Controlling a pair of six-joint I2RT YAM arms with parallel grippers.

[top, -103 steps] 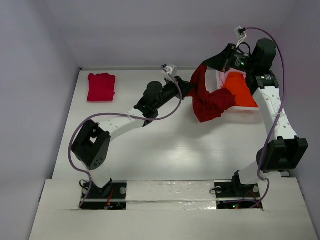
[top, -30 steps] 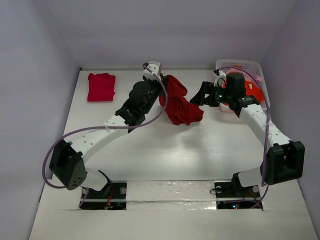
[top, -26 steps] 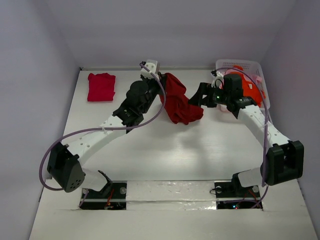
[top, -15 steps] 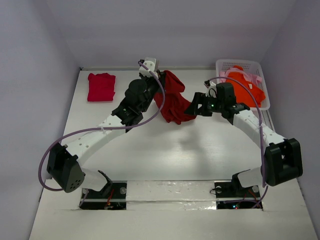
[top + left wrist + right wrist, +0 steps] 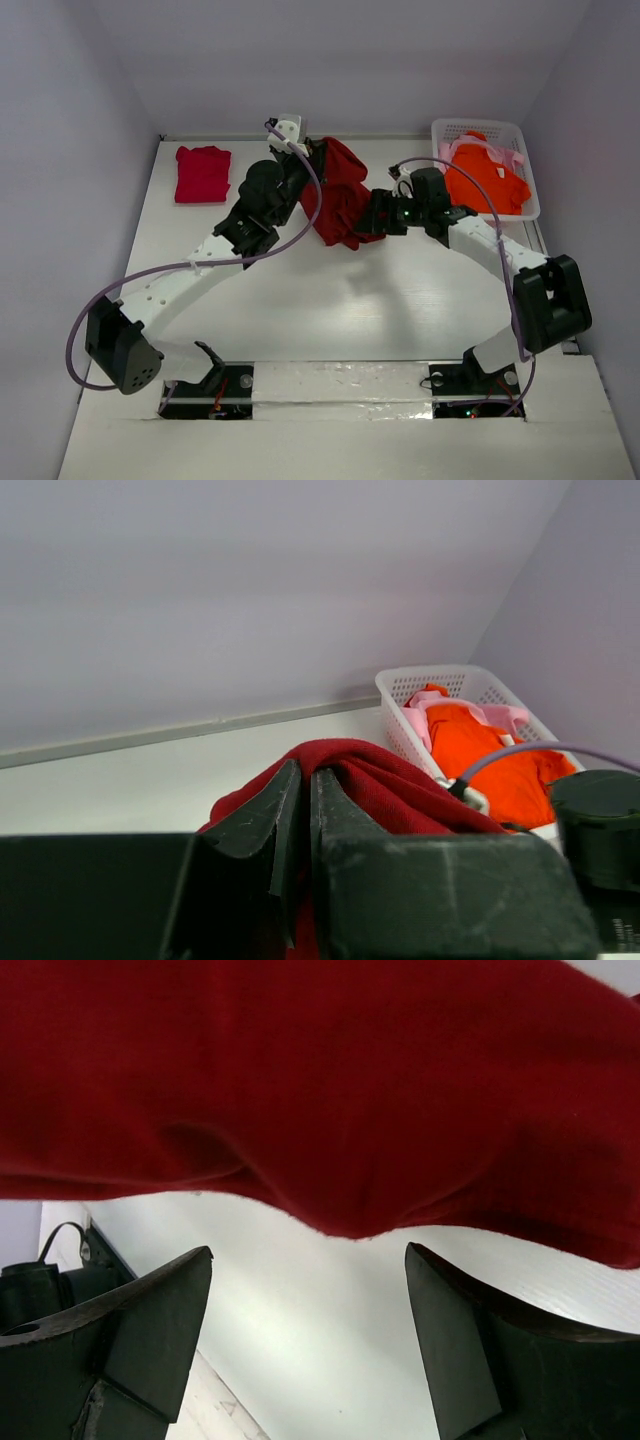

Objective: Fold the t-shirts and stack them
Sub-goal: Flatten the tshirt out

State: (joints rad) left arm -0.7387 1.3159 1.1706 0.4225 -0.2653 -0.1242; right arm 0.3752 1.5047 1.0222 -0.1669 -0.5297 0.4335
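The white surface sits between plain lilac walls. Over its far middle the dark red t-shirt now hangs in a bunch, well clear of the white basket, where it was strung between both arms a few seconds ago. You have it in the left jaws alone, pinched shut on a fold at its top, as the left wrist view shows. The right jaws have let go, swung away from the basket at the far right corner and come in just beside the drooping cloth. They stand wide open with nothing between them, and the hem hangs just past their tips in the right wrist view. This looks like a regrasp: you probably want a second hold low on the shirt so you can spread it flat for folding. The orange t-shirt and pale pink t-shirt wait in the basket. The crimson-pink t-shirt lies folded at the far left corner.
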